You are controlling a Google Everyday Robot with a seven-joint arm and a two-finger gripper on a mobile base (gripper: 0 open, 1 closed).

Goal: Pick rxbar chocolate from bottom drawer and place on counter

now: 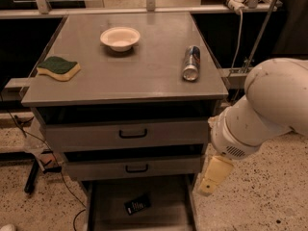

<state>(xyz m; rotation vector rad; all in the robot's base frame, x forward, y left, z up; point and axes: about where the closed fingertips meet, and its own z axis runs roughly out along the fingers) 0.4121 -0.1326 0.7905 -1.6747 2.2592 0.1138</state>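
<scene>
Cream hand [212, 178] beside bottom drawer [166, 211] edge

Lab workspace: grey metal cabinet [91, 137], speckled floor [269, 196], cables [239, 32]; gripper [214, 174] beside bottom drawer [163, 201].

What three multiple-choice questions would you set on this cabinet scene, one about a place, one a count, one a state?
1. Where is the rxbar chocolate? A on a shelf; B in the bottom drawer; C in a basket.
2. How many things lie on the counter? A one; B three; C five.
3. The bottom drawer is: A pulled open; B shut; C taken out.
Answers: 1 B, the black bar lies on its tray. 2 B, sponge, bowl, can. 3 A, its floor shows; the claw hangs to its right, outside it.
</scene>
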